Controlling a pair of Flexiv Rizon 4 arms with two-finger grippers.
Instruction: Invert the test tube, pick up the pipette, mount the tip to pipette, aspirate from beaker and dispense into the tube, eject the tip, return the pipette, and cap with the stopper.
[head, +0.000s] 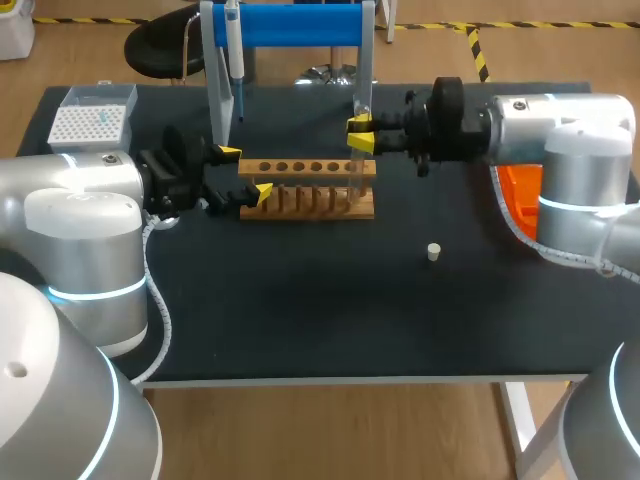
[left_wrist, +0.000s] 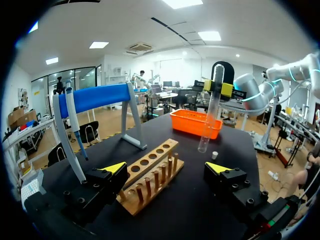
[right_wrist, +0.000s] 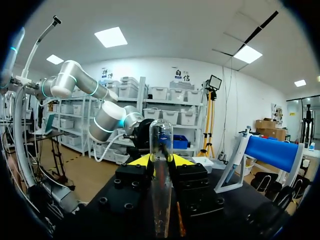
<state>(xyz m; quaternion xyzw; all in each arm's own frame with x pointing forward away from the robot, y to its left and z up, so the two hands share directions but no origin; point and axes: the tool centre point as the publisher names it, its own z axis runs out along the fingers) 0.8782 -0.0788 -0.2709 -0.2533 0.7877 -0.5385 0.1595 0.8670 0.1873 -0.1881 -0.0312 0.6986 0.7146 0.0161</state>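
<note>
head view, rack (head: 308, 188): wooden, on the table (head: 330, 320) in front of the blue stand (head: 300, 22)
head view, left gripper (head: 245, 172): at the rack's left end, fingers spread, one tip on either side of that end, nothing held
head view, right gripper (head: 360, 135): over the rack's right end, pinching the tube (head: 357, 170)
head view, tube: upright at the rack's right end
head view, pipette (head: 233, 50): hangs on the stand, behind the rack's left end
head view, stopper (head: 434, 252): on the table, in front and right of the rack
head view, tip box (head: 92, 120): well left of the rack
left wrist view, left gripper (left_wrist: 165, 170): wide open, the rack (left_wrist: 150, 175) running between its fingers
left wrist view, tube (left_wrist: 210, 115): upright beside the rack's far end, clamped near its upper end by the right gripper (left_wrist: 219, 89)
left wrist view, stopper (left_wrist: 214, 155): just past the tube's lower end
left wrist view, tray (left_wrist: 195, 122): orange, beyond the rack
right wrist view, right gripper (right_wrist: 160, 162): both fingers pressed on the tube (right_wrist: 161, 170), rounded end clear of them
</note>
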